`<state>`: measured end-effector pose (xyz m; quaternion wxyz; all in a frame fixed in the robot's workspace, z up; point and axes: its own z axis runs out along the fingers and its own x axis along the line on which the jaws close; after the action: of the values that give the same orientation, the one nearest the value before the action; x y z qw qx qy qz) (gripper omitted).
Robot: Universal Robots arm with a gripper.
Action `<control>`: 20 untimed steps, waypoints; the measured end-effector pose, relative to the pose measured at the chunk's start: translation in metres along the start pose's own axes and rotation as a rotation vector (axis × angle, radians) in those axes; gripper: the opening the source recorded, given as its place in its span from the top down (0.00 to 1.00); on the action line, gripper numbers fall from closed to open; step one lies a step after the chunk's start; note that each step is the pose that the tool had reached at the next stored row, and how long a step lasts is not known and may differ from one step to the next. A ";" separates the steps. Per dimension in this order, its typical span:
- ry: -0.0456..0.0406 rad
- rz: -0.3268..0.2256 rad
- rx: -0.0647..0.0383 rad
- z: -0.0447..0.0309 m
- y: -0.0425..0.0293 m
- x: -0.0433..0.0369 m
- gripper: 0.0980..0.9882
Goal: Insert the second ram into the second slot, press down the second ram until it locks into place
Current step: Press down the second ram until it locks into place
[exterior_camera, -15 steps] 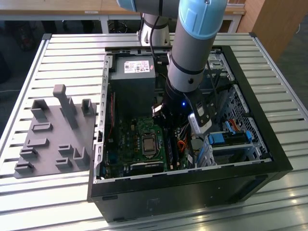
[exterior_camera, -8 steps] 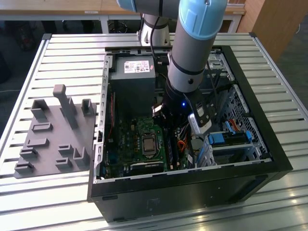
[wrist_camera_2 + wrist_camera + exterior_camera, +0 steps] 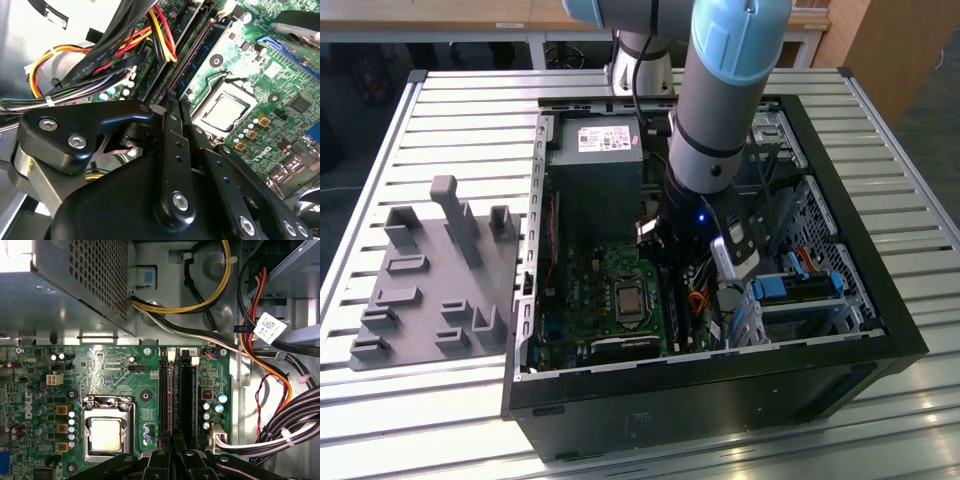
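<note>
Setup: open computer case on the slatted table, toward the exterior view's right edge. A grey parts tray sits near the left edge. The arm reaches down into the case.

Gripper: low over the memory slots, which run along the motherboard edge nearest the cable bundle, just beside the processor socket. Fingers drawn together, no gap visible between them in the second wrist view. Cannot tell whether they pinch the stick's top edge or only bear on it.

Second ram: appears to stand upright in a slot directly under the fingertips, a thin dark strip running away from the gripper. Both white end latches sit close to the far slot ends. Cannot confirm they are snapped in.

Handling, judged:
- Light, stiff along its length, thin and easily cracked if twisted.
- Chips and gold contacts are fragile, so contact belongs on the bare top edge, near the middle or evenly toward both ends.
- Push straight down, square to the slot; a tilted push would likely seat one end only.
- Loose cables lie near the slot's far end and could snag.
</note>
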<state>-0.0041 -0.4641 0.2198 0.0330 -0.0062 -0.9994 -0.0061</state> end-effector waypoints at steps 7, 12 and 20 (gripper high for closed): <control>0.0000 0.000 0.001 0.0015 -0.0001 -0.0001 0.96; 0.0000 0.000 0.001 0.0023 -0.0001 -0.0007 0.96; 0.0001 0.000 0.001 0.0047 -0.0001 -0.0009 0.96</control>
<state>-0.0035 -0.4642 0.2150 0.0330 -0.0062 -0.9994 -0.0054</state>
